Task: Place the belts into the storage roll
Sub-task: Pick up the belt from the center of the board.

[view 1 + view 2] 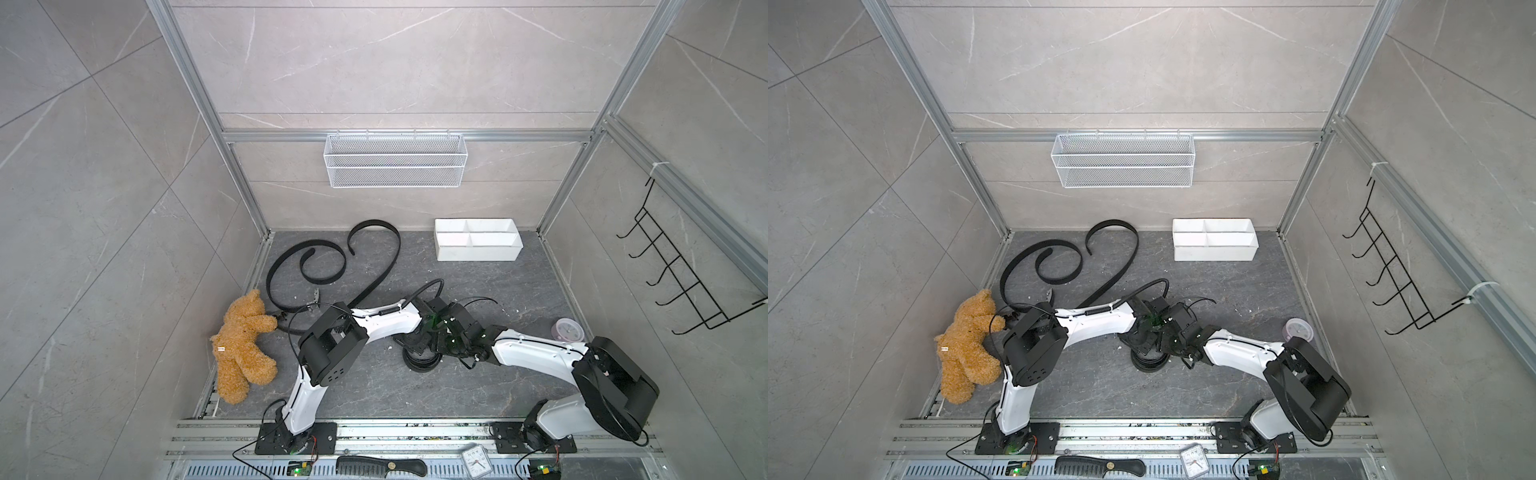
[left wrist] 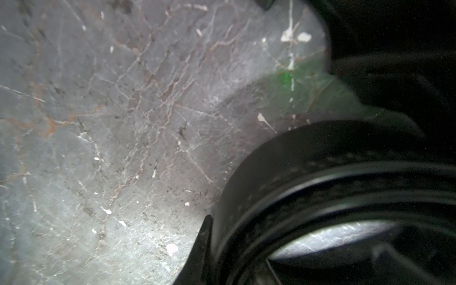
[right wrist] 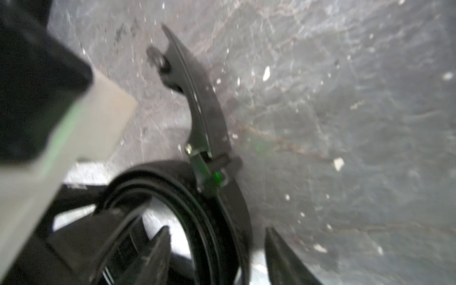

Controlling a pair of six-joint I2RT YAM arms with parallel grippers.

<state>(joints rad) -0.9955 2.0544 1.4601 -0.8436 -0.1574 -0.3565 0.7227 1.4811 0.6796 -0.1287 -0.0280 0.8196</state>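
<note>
- The storage roll (image 1: 478,249) stands at the upper right of the desk (image 1: 478,291), well apart from every belt. In both top views its four compartments show only bare white bottoms.
- The white wire basket (image 1: 395,162) hangs on the back wall above, with only mesh visible in it.
- Only the top views show a spiral belt (image 1: 322,280) and a hooked belt (image 1: 374,224) lying loose at the desk's upper left, near a teddy bear (image 1: 245,345).
- The coiled belt (image 1: 419,361) stands at the desk's centre, half hidden there under both wrists.
- In the left wrist view, the left hand (image 2: 234,259) is clamped on the coil's wall.
- In the right wrist view, the right hand (image 3: 218,249) is apart, with one finger (image 3: 160,246) inside the coil and the other outside. A buckled strap end (image 3: 195,103) juts from the coil over the desk.
</note>
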